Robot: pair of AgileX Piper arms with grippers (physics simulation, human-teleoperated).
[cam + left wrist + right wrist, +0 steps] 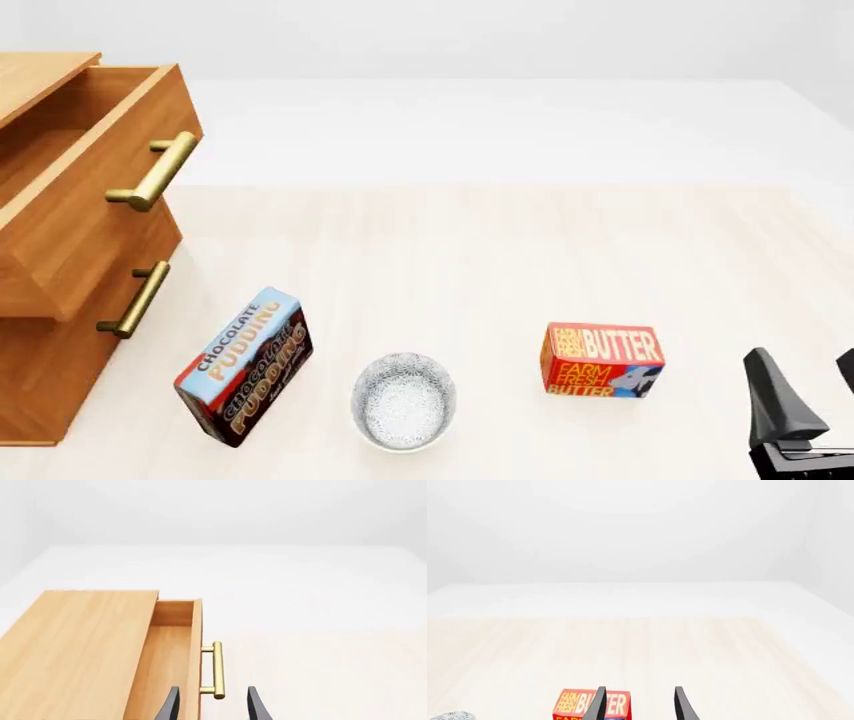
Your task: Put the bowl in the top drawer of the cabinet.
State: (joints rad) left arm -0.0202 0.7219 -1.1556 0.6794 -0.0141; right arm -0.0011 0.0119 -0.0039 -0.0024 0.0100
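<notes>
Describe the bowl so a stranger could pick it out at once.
Start at the wooden cabinet on the left, then follow the table's near edge rightward past the chocolate pudding box. The bowl sits between that and the butter box: the only round thing, white with fine dark speckled patterning.

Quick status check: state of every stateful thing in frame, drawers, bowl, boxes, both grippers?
top drawer: pulled open, nothing visible inside.
lower drawer: closed.
bowl: upright on the table, looks empty, not held.
pudding box: on the table, tilted.
butter box: standing on the table, label facing the camera.
left gripper: open, away from the top drawer's handle.
right gripper: open, holding nothing.
</notes>
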